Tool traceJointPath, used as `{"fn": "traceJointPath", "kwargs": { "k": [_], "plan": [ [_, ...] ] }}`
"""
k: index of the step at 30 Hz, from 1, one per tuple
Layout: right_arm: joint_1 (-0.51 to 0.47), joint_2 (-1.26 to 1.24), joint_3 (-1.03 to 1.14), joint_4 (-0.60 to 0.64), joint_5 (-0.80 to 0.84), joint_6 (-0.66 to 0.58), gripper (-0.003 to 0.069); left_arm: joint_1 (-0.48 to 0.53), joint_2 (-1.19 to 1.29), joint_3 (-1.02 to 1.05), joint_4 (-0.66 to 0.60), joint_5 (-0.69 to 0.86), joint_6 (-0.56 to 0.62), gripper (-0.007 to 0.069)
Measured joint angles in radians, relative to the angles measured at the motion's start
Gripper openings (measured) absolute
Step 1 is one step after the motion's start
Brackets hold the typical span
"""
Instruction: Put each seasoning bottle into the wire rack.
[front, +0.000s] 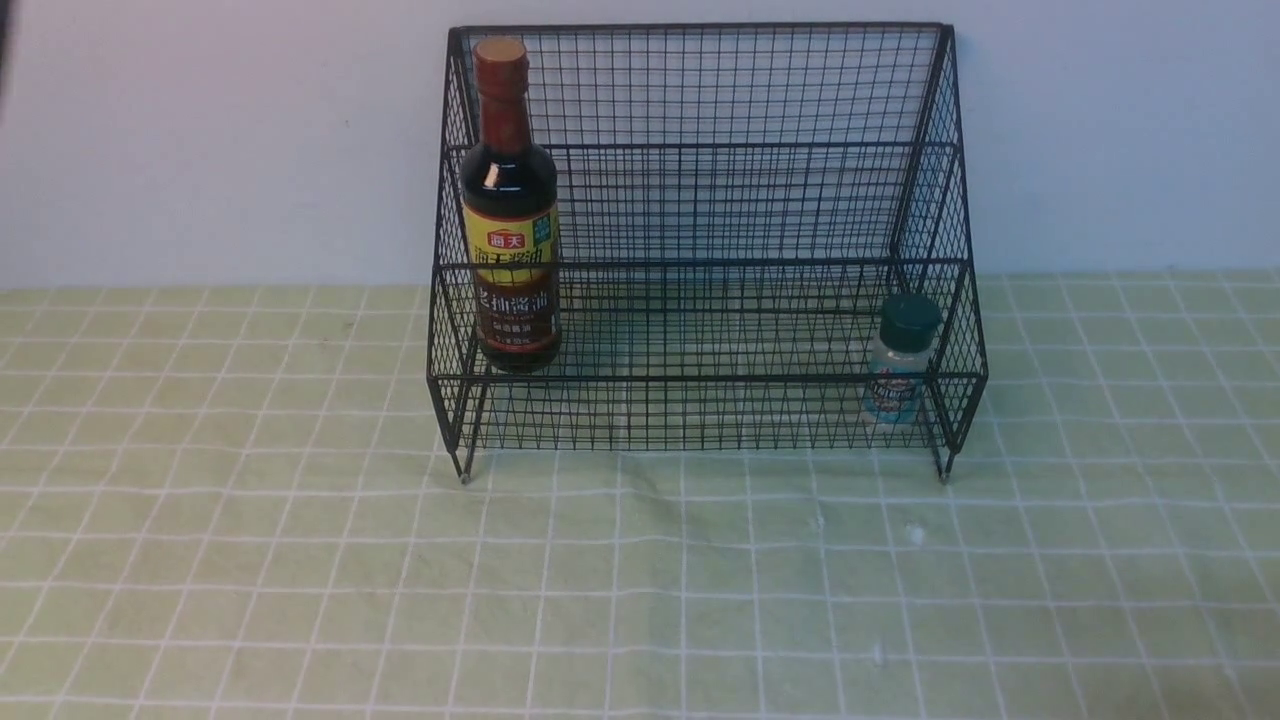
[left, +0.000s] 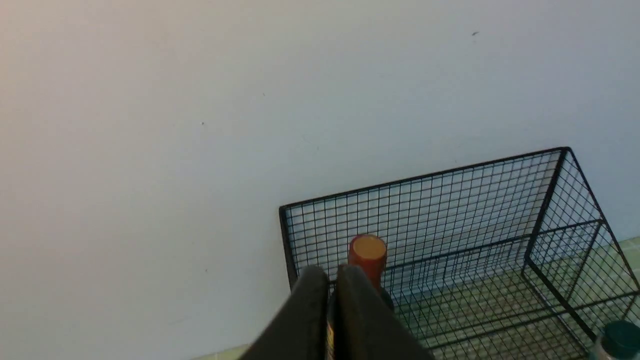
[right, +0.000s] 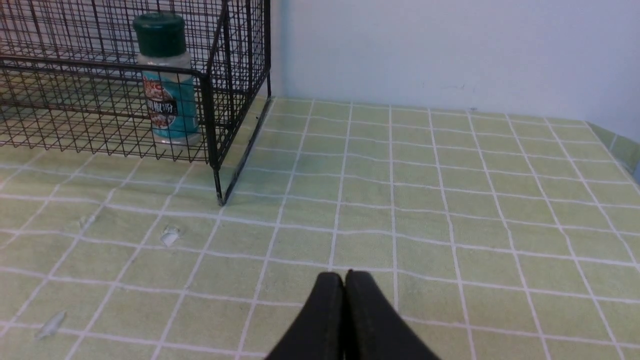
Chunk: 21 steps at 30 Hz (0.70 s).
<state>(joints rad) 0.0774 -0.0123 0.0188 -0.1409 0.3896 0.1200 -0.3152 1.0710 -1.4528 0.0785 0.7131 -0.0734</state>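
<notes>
Front view, upper centre: rack (front: 700, 240) holds soy bottle (front: 508, 215) and shaker (front: 900, 360); only wrist views show the left gripper (left: 332, 280) and right gripper (right: 344, 282), fingers pressed together, empty.

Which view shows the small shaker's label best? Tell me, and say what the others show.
The right wrist view: the small shaker stands close, its blue label readable through the wire rack. The front view shows it whole but small, at the rack's lower right corner. The left wrist view catches only its green cap at the frame's edge.

i see the tall soy-sauce bottle (front: 509, 210) upright at the wire rack's (front: 720, 150) left end, the small shaker (front: 901, 360) upright at its lower right corner.
</notes>
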Motion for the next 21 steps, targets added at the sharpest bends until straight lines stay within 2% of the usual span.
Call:
{"fn": "traceJointPath", "kwargs": {
  "k": [6,10,15,21],
  "plan": [
    [0.0,0.0,0.0,0.0,0.0,0.0,-0.0015,0.0,-0.222,0.203,-0.045,0.047,0.0,-0.0006],
    [0.0,0.0,0.0,0.0,0.0,0.0,-0.0015,0.0,-0.4,0.338,-0.066,0.14,0.0,-0.0006],
    [0.0,0.0,0.0,0.0,0.0,0.002,-0.0015,0.0,-0.537,0.424,-0.067,0.217,0.004,-0.0006],
    [0.0,0.0,0.0,0.0,0.0,0.006,-0.0015,0.0,-0.612,0.47,-0.067,0.218,0.018,-0.0006]
  ]
}}
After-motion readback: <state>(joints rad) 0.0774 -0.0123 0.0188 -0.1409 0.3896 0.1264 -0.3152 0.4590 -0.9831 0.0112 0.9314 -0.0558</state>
